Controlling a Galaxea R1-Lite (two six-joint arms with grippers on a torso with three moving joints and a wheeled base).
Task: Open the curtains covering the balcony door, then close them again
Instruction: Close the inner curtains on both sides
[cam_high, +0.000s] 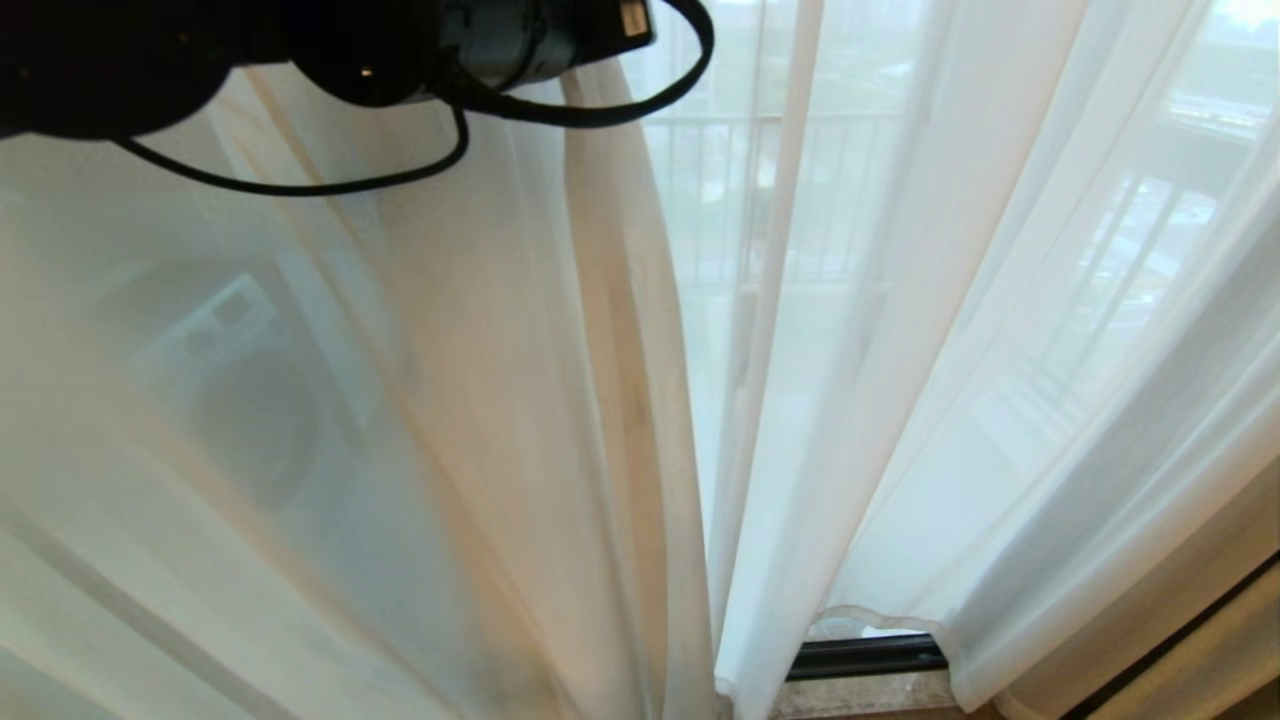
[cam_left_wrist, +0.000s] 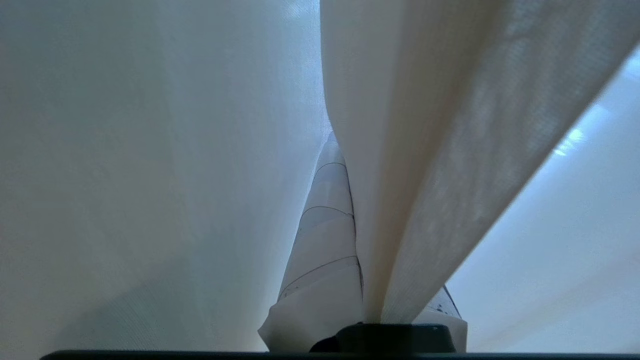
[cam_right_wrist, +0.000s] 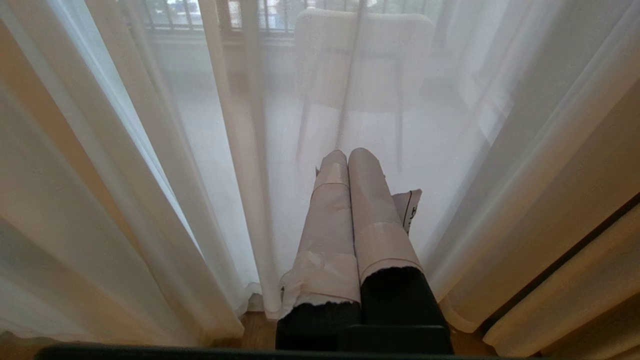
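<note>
- While the curtains (cam_high: 420, 420) hang in long sheer folds down to the floor, they cover nearly the whole balcony door (cam_high: 865, 655), whose dark bottom rail peeks out under the hems.
- Behind the fabric, a pale chair (cam_right_wrist: 362, 55) and balcony railing (cam_high: 730, 190) show through.
- High up, the left pincer (cam_left_wrist: 357, 210) has its taped fingers pressed together with a gathered curtain fold pinched between them.
- Lower, the right pincer (cam_right_wrist: 350, 210) points at the curtain, fingers tight together, gripping nothing.
</note>
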